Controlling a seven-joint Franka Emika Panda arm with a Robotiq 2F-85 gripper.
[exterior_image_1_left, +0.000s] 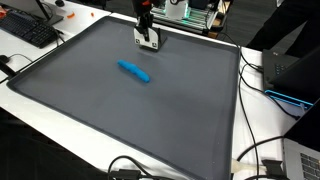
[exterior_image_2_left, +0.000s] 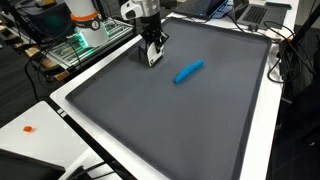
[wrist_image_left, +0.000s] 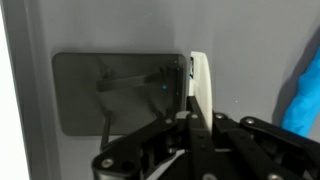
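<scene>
The robot arm's claw (exterior_image_1_left: 148, 43) stands low over a grey mat (exterior_image_1_left: 190, 120) that covers most of a white worktop (exterior_image_1_left: 35, 98). Its fingers are pressed together, pinching a thin white piece (wrist_image_left: 200, 82). The wrist view shows the piece edge-on, upright between the fingers, with a dark rectangular object beside it. In both exterior views the claw and the white piece are close to the edge of the mat on the arm's side. Whether the piece touches the mat cannot be told. A blue, elongated object (exterior_image_2_left: 189, 72) lies flat near the middle of the mat, well apart from the claw, and also shows at the edge of the wrist view. A black keyboard (exterior_image_1_left: 27, 28) sits off the mat past one corner, and a small orange item (exterior_image_2_left: 28, 128) rests on the worktop beyond another corner.
</scene>
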